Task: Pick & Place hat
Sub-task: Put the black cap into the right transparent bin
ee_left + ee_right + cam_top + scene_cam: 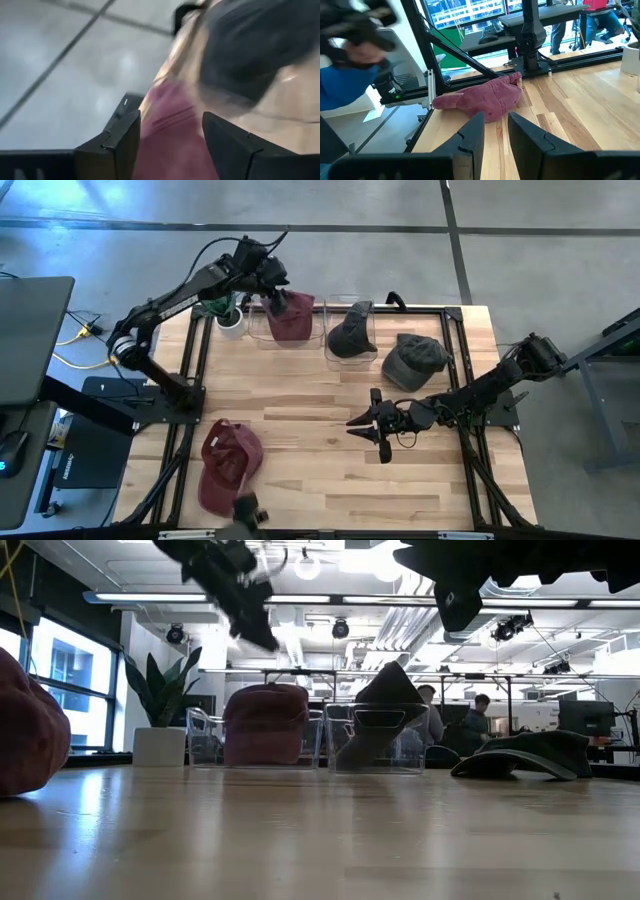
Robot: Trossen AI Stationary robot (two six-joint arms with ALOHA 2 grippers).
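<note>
A maroon hat [291, 316] sits in the left clear bin [262, 338] at the far edge of the table; in the low view the maroon hat [265, 724] fills that bin. My left gripper [274, 292] hangs open just above it [258, 635], and in the left wrist view the hat [170, 125] shows blurred between the spread fingers of the left gripper [170, 142]. A second maroon hat [228, 465] lies on the table's near left. My right gripper [362, 425] hovers open over mid-table, facing that hat [485, 100].
A black hat [352, 330] sits in the second clear bin [335, 352]. A grey hat [415, 358] lies on the table to that bin's right. A potted plant [230, 318] stands left of the bins. A person's blue sleeve [350, 85] shows beyond the table.
</note>
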